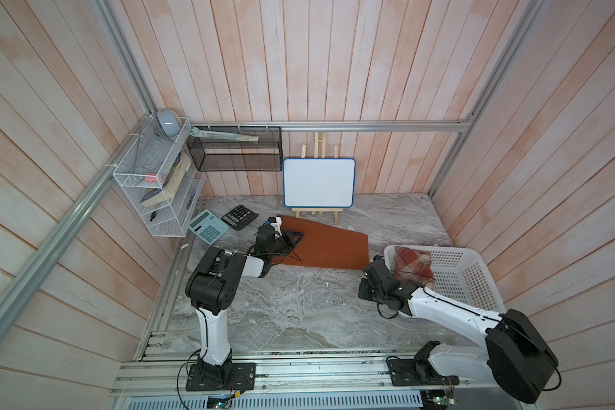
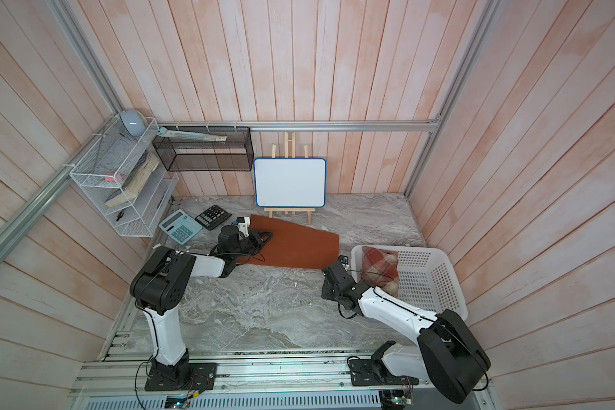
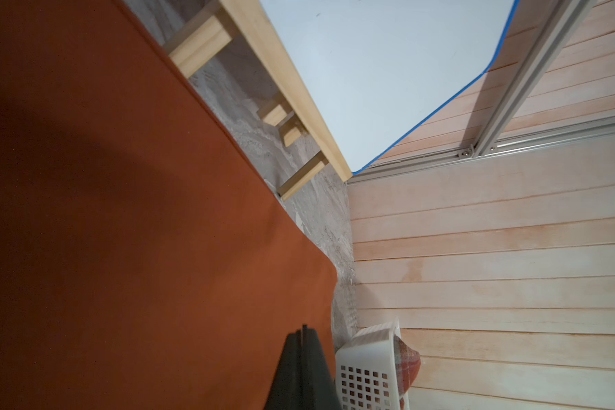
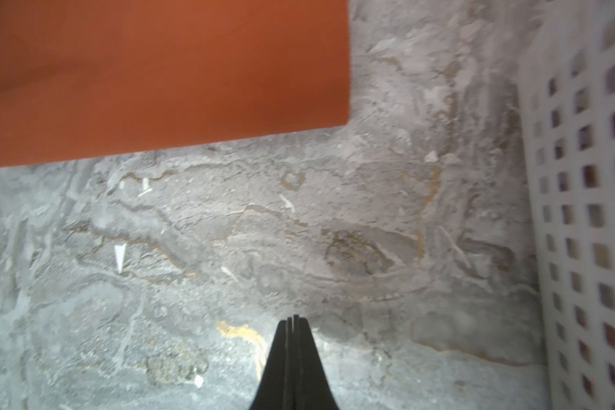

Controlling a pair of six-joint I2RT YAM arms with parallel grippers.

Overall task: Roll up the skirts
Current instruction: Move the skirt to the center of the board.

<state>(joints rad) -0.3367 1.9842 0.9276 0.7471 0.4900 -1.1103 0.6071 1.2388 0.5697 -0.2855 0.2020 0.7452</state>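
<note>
Partly, the left tool (image 1: 296, 237) hides the orange skirt (image 1: 334, 248).

Skirts: 2. 1 plain rust-orange trapezoid cloth skirt (image 1: 331, 248) at centre of a top view, 1 woolly red-cream-tan plaid skirt (image 1: 410, 264) right of centre.
Baskets: 1 white lattice plastic basket (image 1: 455, 284), right side.
Calculators: 2. 1 teal desk calculator (image 1: 208, 226) + 1 black desk calculator (image 1: 239, 217), both left of centre.
Boards: 1 blue-edged white board (image 1: 319, 182) on 1 pale wooden easel (image 1: 316, 212), mid-frame.
Wall racks: 2. 1 white wire rack (image 1: 167, 223) + 1 black mesh shelf (image 1: 235, 163), upper left.
Robot arms: 2, black & white. Left arm (image 1: 210, 326) lower left, right arm (image 1: 451, 309) lower right.
Grippers: 2, 1 per arm. Left gripper (image 3: 303, 330), right gripper (image 4: 293, 319).
</note>
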